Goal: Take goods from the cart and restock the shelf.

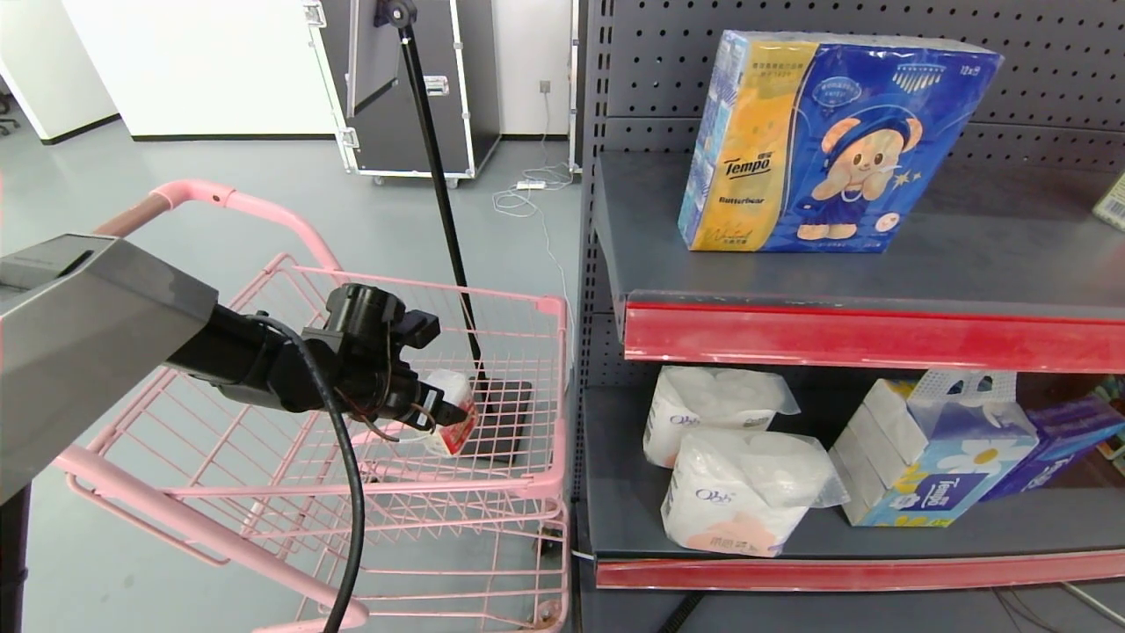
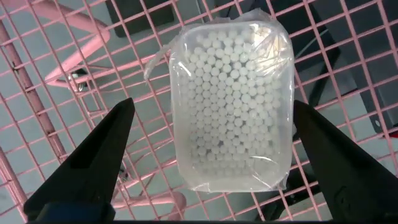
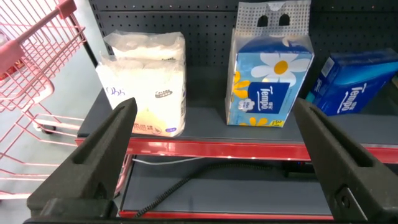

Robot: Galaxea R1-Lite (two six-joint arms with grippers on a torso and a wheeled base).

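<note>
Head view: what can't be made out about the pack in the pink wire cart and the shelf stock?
1. Clear plastic pack of white sticks: head view, partly hidden behind the left gripper.
2. Pale item on the upper grey shelf: cut off by the head view's right edge; unidentifiable.
3. Dark blue box: partly behind the daisy-print tissue pack, cut by the same edge.
</note>
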